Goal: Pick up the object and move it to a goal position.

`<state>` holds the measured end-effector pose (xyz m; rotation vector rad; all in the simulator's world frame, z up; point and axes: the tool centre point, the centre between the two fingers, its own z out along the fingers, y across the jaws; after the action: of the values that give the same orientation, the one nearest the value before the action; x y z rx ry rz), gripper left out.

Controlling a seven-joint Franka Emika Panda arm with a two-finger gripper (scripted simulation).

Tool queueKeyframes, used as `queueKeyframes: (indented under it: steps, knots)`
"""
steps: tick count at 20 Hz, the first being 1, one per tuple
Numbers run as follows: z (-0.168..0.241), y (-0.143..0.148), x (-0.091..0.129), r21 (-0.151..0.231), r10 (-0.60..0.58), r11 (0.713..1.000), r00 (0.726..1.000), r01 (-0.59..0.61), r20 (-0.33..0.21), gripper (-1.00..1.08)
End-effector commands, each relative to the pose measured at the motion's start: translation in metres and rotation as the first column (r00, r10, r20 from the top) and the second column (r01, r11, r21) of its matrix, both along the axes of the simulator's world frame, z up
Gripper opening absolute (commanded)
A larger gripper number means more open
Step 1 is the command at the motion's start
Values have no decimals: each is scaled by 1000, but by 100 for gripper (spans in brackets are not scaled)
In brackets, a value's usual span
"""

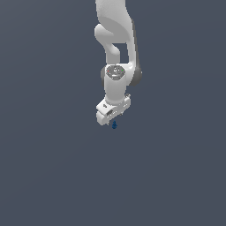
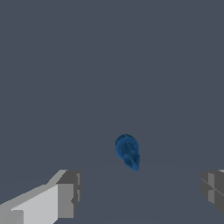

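Observation:
The object (image 1: 114, 125) is a small dark blue slim piece that shows just under my white gripper (image 1: 112, 121) in the exterior view. In the wrist view the object (image 2: 127, 151) appears nearly end-on, its narrow pointed end facing the camera. My gripper (image 2: 140, 194) is open: one grey fingertip (image 2: 68, 194) and the other (image 2: 213, 189) stand wide apart, with the object lying in line with the gap between them and touching neither. The gripper holds nothing.
A plain dark grey-blue surface fills both views. The white arm (image 1: 115, 48) comes down from the top of the exterior view. No other objects or marks show.

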<state>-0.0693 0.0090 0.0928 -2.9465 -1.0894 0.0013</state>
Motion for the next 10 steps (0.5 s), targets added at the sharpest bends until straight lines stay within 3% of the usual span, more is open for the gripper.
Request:
queueKeyframes:
  steps: [1, 10]
  knots:
    - [0, 0, 0, 0, 0, 1000, 1000, 0, 0, 100]
    - [-32, 0, -1, 0, 4, 1000, 1000, -4, 1, 100]
